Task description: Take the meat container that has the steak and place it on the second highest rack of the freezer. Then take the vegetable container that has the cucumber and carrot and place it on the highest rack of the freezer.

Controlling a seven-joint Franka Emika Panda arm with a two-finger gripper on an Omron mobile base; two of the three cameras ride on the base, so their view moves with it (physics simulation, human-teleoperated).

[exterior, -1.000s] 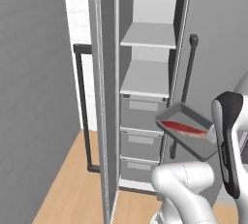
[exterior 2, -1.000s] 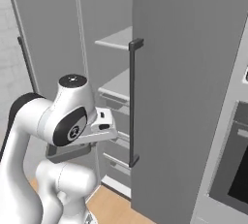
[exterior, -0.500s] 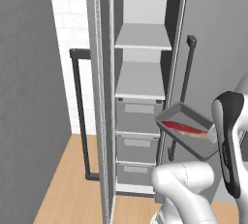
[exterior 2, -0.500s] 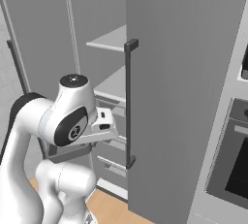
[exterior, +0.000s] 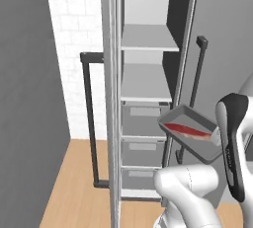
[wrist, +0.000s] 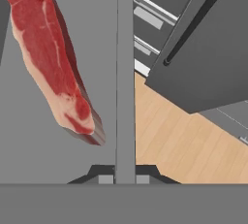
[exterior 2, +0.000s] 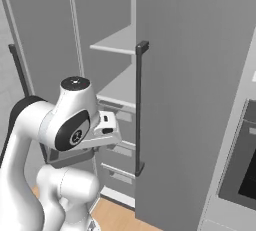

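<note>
Red steak [wrist: 51, 58] in grey tray [exterior: 193, 132]

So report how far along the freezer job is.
Done: the freezer stands open and the meat container with the steak is picked up, its rim clamped in the gripper. In hand: carrying it in front of the shelves. Left: set it on the second highest rack, then fetch the vegetable container for the highest rack.

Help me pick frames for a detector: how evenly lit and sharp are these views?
Left base view: flat, even light, soft-edged steak. Right base view: no glare on the freezer door. Hand view: sharpest, steak marbling crisp, gripper fingers on the tray rim.
</note>
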